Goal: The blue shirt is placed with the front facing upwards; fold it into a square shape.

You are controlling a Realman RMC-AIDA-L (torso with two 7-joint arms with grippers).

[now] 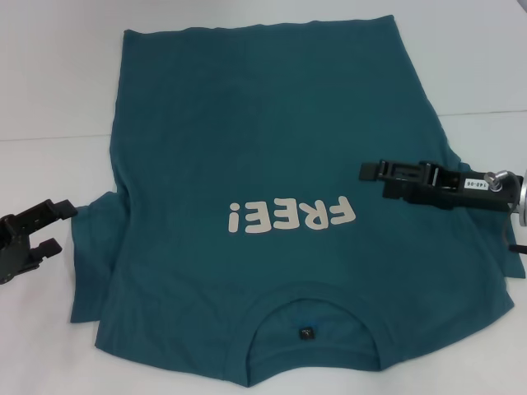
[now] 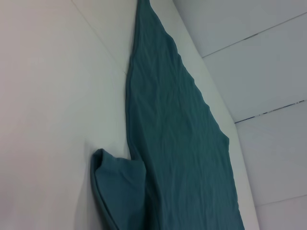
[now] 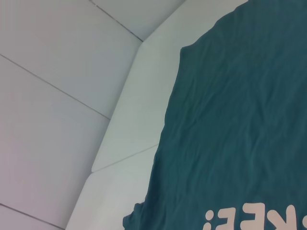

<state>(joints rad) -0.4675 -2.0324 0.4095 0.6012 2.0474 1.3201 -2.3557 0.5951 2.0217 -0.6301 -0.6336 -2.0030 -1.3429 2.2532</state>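
On the white table (image 1: 49,90) the blue shirt (image 1: 272,148) lies lettering-up, ready for folding; the left gripper (image 1: 51,226) waits open beside its sleeve, and the right gripper (image 1: 366,171), open and empty, hovers above.

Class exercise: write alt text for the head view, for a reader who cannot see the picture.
A blue shirt lies front-up on a white table, collar nearest the camera, cream "FREE!" lettering reading upside down. The right end effector hovers over the shirt's right side, fingers apart, while the left end effector sits open beside the left sleeve.
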